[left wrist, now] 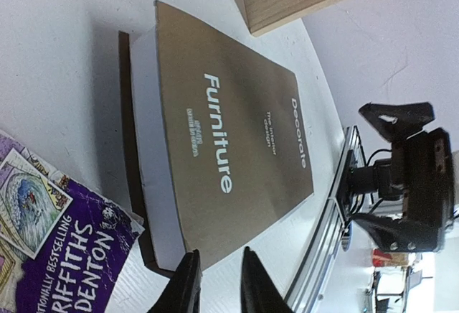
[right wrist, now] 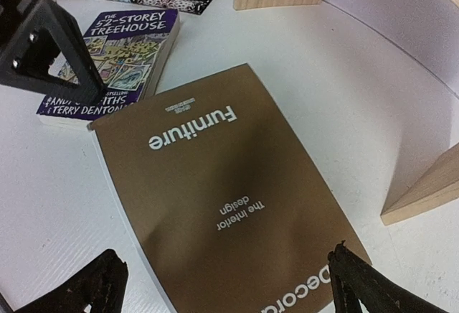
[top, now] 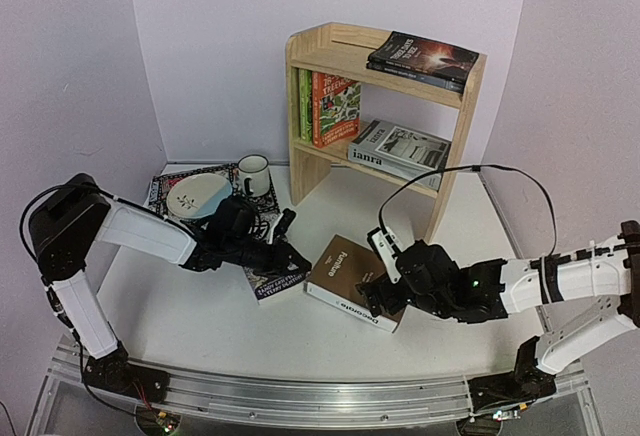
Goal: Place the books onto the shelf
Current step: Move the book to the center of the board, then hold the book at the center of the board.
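The left end effector is barely parted, the right end effector (facing it) spread wide.

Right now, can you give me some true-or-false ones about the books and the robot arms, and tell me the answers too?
1. The brown Decorate book lies flat on the table. True.
2. The mug stands on the shelf. False: it stands on the patterned mat, beside the plate.
3. The right end effector is open wide. True.
4. The shelf's top board is bare. False: dark books lie on it.
5. A green book and an orange book stand upright in the shelf. True.
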### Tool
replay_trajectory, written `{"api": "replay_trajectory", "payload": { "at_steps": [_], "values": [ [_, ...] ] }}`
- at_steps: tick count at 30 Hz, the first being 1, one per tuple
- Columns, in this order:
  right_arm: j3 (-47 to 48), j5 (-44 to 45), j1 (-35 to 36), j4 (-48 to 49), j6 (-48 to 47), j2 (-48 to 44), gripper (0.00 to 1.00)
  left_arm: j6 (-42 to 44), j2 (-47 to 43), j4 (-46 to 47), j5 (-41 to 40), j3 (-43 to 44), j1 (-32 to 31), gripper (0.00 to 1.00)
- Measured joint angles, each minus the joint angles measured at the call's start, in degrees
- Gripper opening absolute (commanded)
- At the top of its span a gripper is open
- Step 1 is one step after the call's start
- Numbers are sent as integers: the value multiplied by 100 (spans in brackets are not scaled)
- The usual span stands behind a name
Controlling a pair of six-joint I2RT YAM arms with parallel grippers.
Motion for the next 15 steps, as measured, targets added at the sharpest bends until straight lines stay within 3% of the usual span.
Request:
{"api": "replay_trajectory", "payload": {
  "at_steps": [7, 8, 11, 12, 15],
  "values": [
    [-16, -131, 0, 476, -115, 378, 98, 2, -716, 23, -325, -302, -36, 45],
    [-34, -131, 0, 547, -48, 410, 98, -2, -815, 17, -394, -374, -37, 51],
    [-203, -138, 0, 885, 213, 414, 98, -68, -1186, 6, -805, -675, -38, 90],
    [-268, -150, 0, 973, 304, 416, 98, -104, -1312, 3, -954, -786, -39, 97],
    [-368, -259, -1, 1083, 513, 435, 98, -269, -1695, -27, -1453, -1119, -36, 99]
  ]
}}
